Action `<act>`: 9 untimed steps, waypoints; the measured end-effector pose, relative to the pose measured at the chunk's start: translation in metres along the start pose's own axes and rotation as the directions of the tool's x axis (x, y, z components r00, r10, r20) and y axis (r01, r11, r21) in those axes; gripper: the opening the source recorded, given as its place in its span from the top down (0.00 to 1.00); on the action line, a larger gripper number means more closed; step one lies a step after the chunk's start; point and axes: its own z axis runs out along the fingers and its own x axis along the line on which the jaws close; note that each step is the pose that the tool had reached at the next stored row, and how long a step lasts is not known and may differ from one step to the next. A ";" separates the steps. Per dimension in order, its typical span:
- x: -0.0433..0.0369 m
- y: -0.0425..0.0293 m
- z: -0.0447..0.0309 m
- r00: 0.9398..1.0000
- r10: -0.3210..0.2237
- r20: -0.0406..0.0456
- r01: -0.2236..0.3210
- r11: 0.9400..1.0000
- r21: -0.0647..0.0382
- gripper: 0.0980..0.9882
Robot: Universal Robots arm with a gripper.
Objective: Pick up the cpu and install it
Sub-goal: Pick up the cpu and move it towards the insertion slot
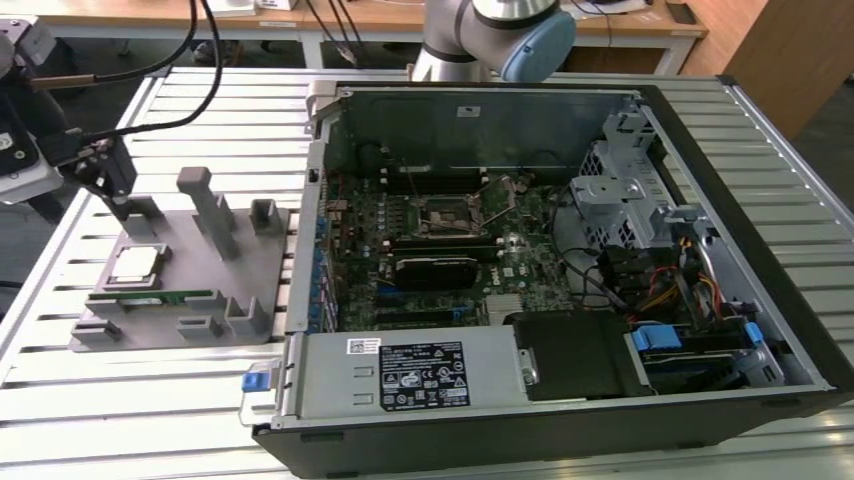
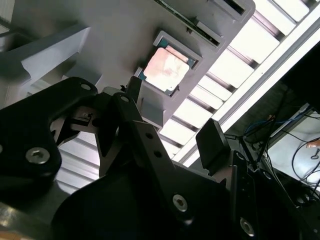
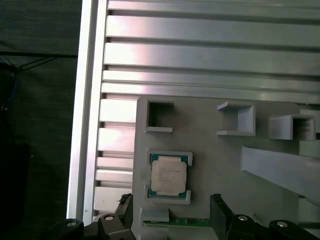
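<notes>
The cpu [image 1: 138, 263] [image 2: 165, 67] [image 3: 169, 175], a small square chip with a silver-grey top, lies flat in a framed pocket of the grey holder plate [image 1: 167, 228] on the exterior view's left. My gripper [image 1: 119, 204] [image 2: 172, 107] [image 3: 171, 200] hovers just above the holder, close to the chip. It is open, its two black fingers [image 3: 216, 205] stand apart with nothing between them. The open computer case [image 1: 747, 150] lies to the exterior view's right, with the motherboard's bare socket [image 1: 446, 212] near its middle.
A green memory stick [image 1: 150, 296] [image 3: 192, 221] sits in a slot of the holder beside the chip. Tall grey posts [image 1: 200, 200] rise from the holder. The case wall [image 1: 315, 180] stands between holder and motherboard. Cables [image 1: 160, 60] run over the slatted metal table [image 1: 160, 400].
</notes>
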 end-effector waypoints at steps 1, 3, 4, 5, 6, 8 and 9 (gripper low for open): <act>0.0000 -0.0001 0.0014 1.000 0.000 0.000 0.000 1.000 0.000 0.31; 0.0000 -0.0002 0.0036 1.000 0.000 0.000 0.000 1.000 -0.001 0.31; -0.0001 -0.0003 0.0050 1.000 0.000 0.000 0.000 1.000 -0.001 0.31; -0.0001 -0.0004 0.0066 1.000 0.000 0.000 0.000 1.000 -0.001 0.31; -0.0001 -0.0005 0.0082 1.000 0.000 0.000 0.000 1.000 -0.001 0.31; -0.0001 -0.0007 0.0113 1.000 0.000 0.000 0.000 1.000 -0.001 0.31; -0.0002 -0.0008 0.0128 1.000 0.000 0.000 0.000 1.000 -0.001 0.31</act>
